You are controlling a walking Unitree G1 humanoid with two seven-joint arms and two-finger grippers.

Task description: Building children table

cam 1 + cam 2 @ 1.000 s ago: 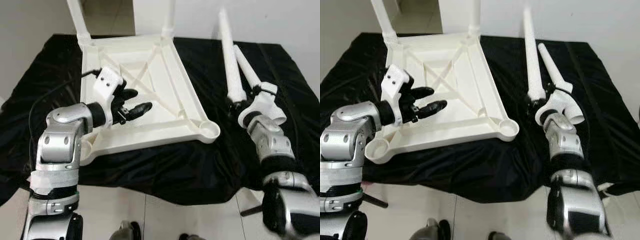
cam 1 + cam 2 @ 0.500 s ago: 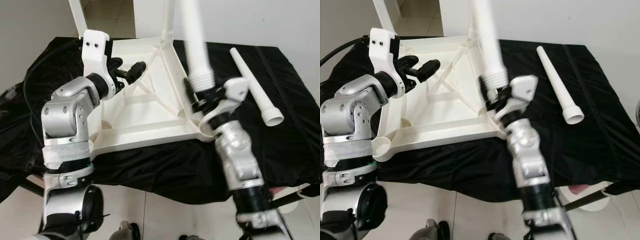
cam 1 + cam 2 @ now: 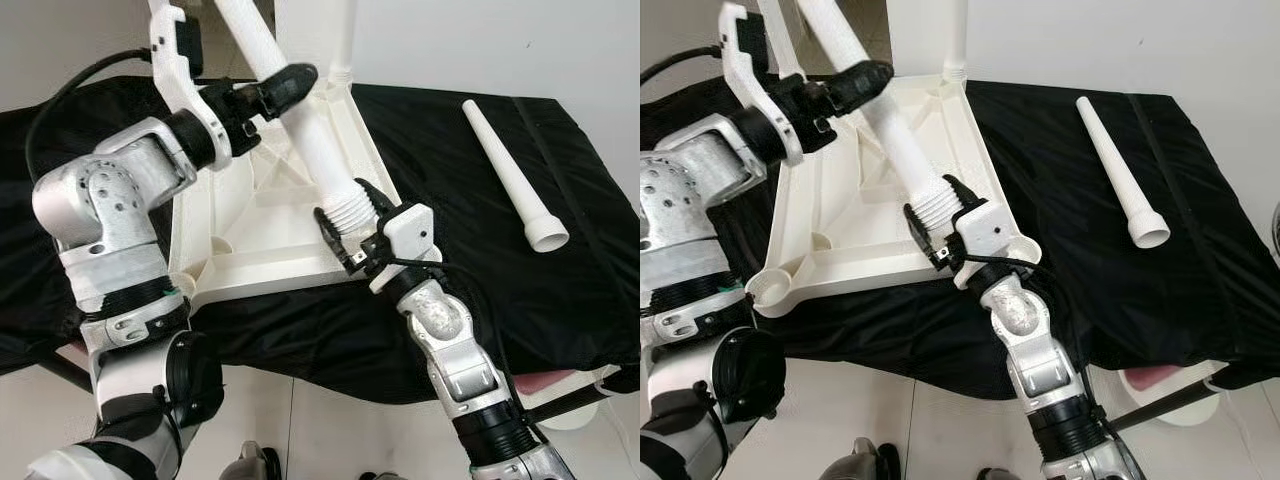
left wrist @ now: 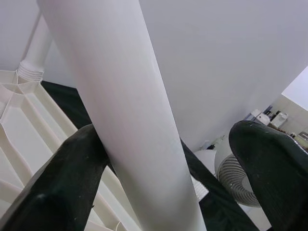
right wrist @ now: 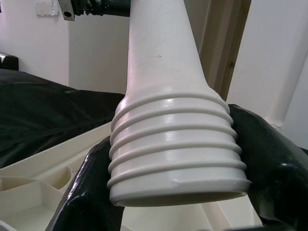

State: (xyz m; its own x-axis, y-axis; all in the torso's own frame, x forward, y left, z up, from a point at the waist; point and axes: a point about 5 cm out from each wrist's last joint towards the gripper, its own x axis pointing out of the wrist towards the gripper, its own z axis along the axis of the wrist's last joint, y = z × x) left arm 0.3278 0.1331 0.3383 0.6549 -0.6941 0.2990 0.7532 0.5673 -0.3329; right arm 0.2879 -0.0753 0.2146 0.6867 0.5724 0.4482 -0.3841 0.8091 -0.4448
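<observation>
So the biggest thing here is the black cloth (image 3: 470,150) spread over the work surface, and lying upside down on it is the white tabletop (image 3: 830,235), ribbed underside facing up. It already has legs standing up from its far corners, one of them (image 3: 956,45) at the corner just past the left gripper. The near right corner of the tabletop sits right under the right gripper, and the near left corner socket (image 3: 764,288) is below the left arm.

The leg (image 3: 300,130) being worked on is a long white tapered tube held at a slant over the tabletop, with its threaded end down by the right gripper and the thin end going up out of the picture past the left one.

Right gripper (image 3: 352,228) is clamped on that threaded end. In the right wrist view you can see a black finger (image 5: 89,187) pressed on either side of the thread rings (image 5: 175,154), so it's definitely grasping it.

Left gripper (image 3: 275,90) is higher up the same leg. One finger (image 4: 62,178) is touching the tube in the left wrist view, the other (image 4: 272,163) stands well off to the side with a gap, so it's spread apart around the leg rather than squeezing it.

One more spare leg (image 3: 1120,165) lies flat on the cloth, well off to the right of the right gripper, wide end toward the robot.
</observation>
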